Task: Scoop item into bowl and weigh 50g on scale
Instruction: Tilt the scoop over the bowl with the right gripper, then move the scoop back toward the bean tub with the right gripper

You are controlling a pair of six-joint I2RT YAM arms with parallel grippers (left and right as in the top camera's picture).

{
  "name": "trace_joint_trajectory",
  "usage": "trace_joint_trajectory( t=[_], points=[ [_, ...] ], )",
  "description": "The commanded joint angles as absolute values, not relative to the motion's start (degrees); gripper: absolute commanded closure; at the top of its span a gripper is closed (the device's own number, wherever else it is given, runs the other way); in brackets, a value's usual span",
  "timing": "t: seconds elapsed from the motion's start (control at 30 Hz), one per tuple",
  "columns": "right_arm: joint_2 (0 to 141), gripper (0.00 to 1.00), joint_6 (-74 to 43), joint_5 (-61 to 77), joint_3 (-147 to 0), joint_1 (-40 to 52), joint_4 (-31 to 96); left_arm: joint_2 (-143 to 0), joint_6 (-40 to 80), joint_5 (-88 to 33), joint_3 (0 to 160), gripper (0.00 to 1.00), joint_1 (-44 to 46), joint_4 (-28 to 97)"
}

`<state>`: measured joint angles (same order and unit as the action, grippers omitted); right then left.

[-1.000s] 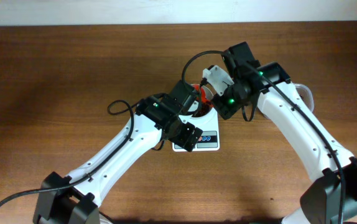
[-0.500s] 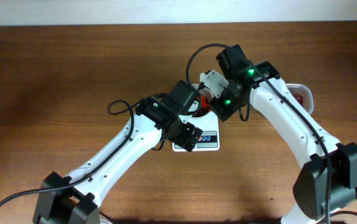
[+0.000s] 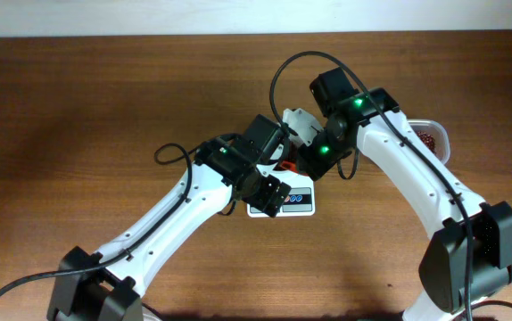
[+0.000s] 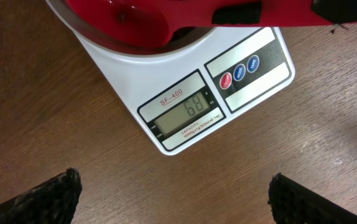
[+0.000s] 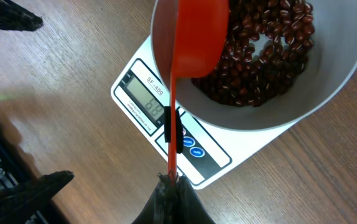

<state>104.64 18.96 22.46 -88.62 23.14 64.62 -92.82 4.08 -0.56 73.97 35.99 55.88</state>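
Spanning the overhead view, the wooden table [image 3: 104, 89] carries everything. The left claw [image 4: 178, 202] hangs over bare table just in front of the scale [image 4: 185, 112], its fingers spread wide apart and gripping nothing. The right claw [image 5: 171, 186] is clamped on the thin handle of the red scoop [image 5: 191, 37]. The scale sits near the table's middle, its display showing what looks like 68. The white bowl [image 5: 328, 81] stands on the scale, and the scoop's cup hangs over the bowl's rim. Beans [image 5: 259, 56] cover most of the bowl's bottom, and more lie in a clear tub [image 3: 434, 134] well off to the right.
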Motion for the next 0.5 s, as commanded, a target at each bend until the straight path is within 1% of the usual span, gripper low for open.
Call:
trace_joint_trajectory(
  t=[0.0,0.17,0.47],
  points=[
    [105.3,0.96,17.2,25.9,-88.8,21.7,64.7,-93.1,3.6,-0.2,73.8,0.01,36.3,55.7],
    [105.3,0.96,17.1,38.8,-88.8,15.5,64.8,-93.1,3.6,-0.2,73.8,0.01,36.3,55.7],
    [105.3,0.96,17.2,39.2,-88.8,11.9,64.6,-93.1,3.6,-0.2,73.8,0.01,36.3,55.7]
  ],
)
